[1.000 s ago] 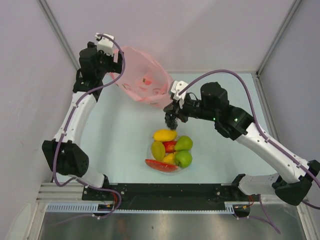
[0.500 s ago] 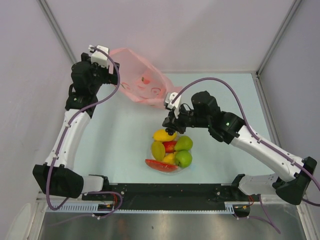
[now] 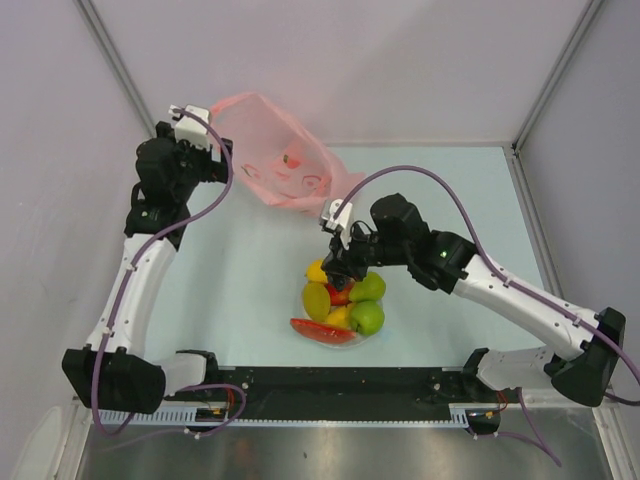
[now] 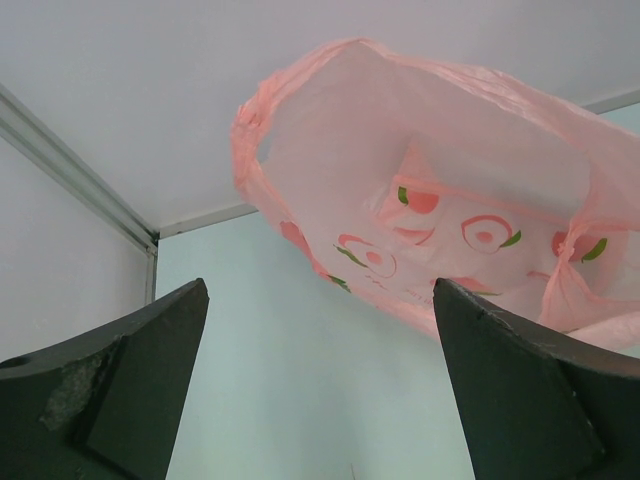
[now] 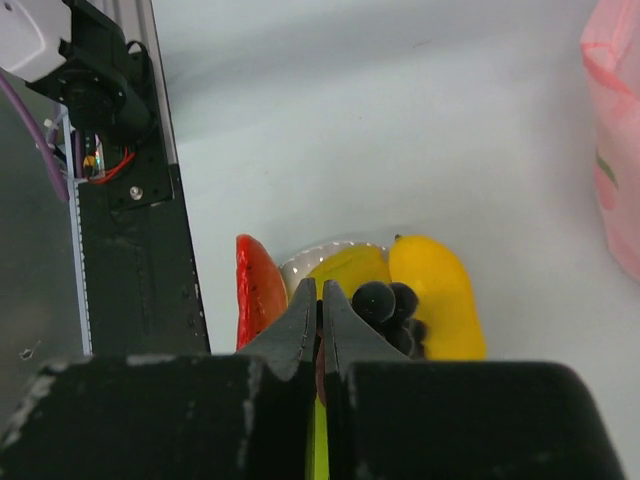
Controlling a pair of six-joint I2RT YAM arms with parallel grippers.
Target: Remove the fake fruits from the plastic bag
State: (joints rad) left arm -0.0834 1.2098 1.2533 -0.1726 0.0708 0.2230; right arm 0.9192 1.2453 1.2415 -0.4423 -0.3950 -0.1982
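Table (image 3: pixel 240 260); fruits (image 3: pixel 367 316) in bowl (image 5: pixel 298 268); grape bunch (image 5: pixel 388 305) in right claw (image 5: pixel 320 295); left claw (image 4: pixel 320 300) wide

Right claw (image 3: pixel 340 272) over heaped fruits (image 3: pixel 340 308), bare table (image 3: pixel 250 260) toward bag (image 3: pixel 285 165)

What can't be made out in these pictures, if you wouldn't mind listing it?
Plastic bag bottom: left wrist view, cut off by the frame edge.
Grape bunch: top view, lost against the dark right gripper.
Green pears: right wrist view, hidden behind the gripper's fingers.
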